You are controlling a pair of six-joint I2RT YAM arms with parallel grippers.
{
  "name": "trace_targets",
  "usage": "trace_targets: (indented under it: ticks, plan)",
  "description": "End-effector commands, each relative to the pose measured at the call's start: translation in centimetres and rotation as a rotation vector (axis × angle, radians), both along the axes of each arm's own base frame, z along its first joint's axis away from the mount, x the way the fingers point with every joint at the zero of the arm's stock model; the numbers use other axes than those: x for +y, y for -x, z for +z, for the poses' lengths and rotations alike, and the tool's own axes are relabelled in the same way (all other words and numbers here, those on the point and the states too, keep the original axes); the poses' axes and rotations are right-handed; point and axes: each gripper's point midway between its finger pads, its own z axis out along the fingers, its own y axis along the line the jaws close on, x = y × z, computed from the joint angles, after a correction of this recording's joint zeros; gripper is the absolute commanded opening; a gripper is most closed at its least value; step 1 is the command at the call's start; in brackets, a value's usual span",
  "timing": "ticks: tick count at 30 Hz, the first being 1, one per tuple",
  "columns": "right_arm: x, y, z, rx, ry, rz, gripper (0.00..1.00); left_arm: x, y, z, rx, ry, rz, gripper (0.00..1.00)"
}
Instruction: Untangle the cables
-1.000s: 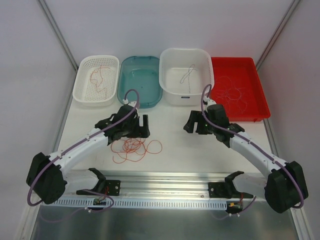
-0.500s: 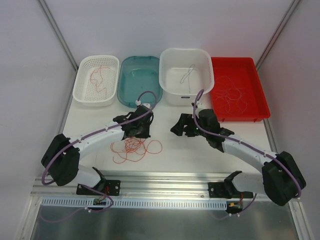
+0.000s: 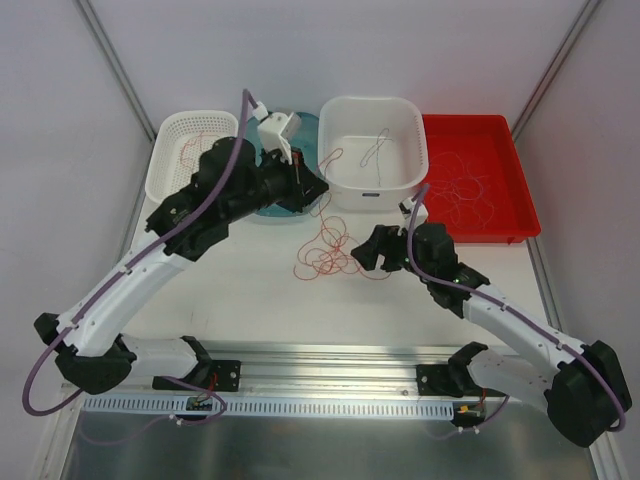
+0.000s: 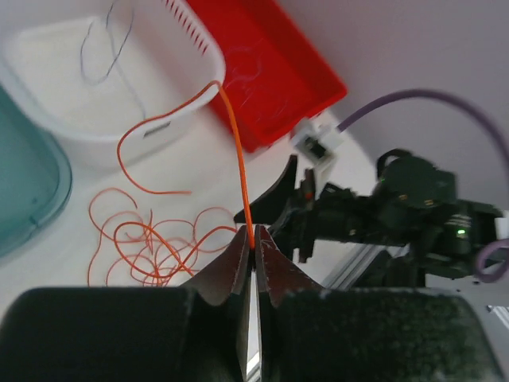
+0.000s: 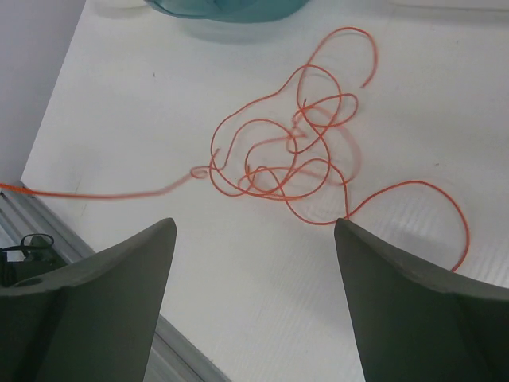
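Note:
The cables are thin orange wires in a loose tangle point(image 3: 330, 252) on the white table, between the two arms. My left gripper point(image 3: 305, 180) is raised over the teal bin and shut on one orange strand point(image 4: 238, 159). That strand rises from the fingertips point(image 4: 253, 239) and curls back down to the tangle point(image 4: 143, 247). My right gripper point(image 3: 372, 250) sits low just right of the tangle, open and holding nothing. In the right wrist view the tangle point(image 5: 290, 159) lies ahead of the wide-apart fingers point(image 5: 254, 227), one loop reaching the right fingertip.
Along the back stand a white basket point(image 3: 165, 190) with a red wire, a teal bin point(image 3: 300, 205) partly under my left arm, a white tub point(image 3: 372, 102) with a grey wire, and a red tray point(image 3: 470, 120) with pale wires. A metal rail runs along the near edge.
My left gripper shut on an orange strand, then rose and swung back toward the bins, dragging the tangle rightward. The right gripper moved closer to the tangle and stayed open.

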Motion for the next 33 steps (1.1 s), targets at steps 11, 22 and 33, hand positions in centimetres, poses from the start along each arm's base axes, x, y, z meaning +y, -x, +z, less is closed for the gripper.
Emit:
trace_targets:
  ticks: [11,22,33]
  plan:
    - [-2.2,-0.5,2.2,-0.118,0.140,-0.022,0.84,2.9,0.5,5.0,-0.190,-0.021,0.056,0.02]
    - [0.4,-3.0,-2.8,0.018,0.186,0.003,0.82,9.1,-1.0,12.2,-0.423,-0.087,0.301,0.05]
    - [3.0,-8.0,-7.7,0.109,0.292,-0.018,0.70,17.1,-2.4,15.5,-0.561,-0.332,0.628,0.06]
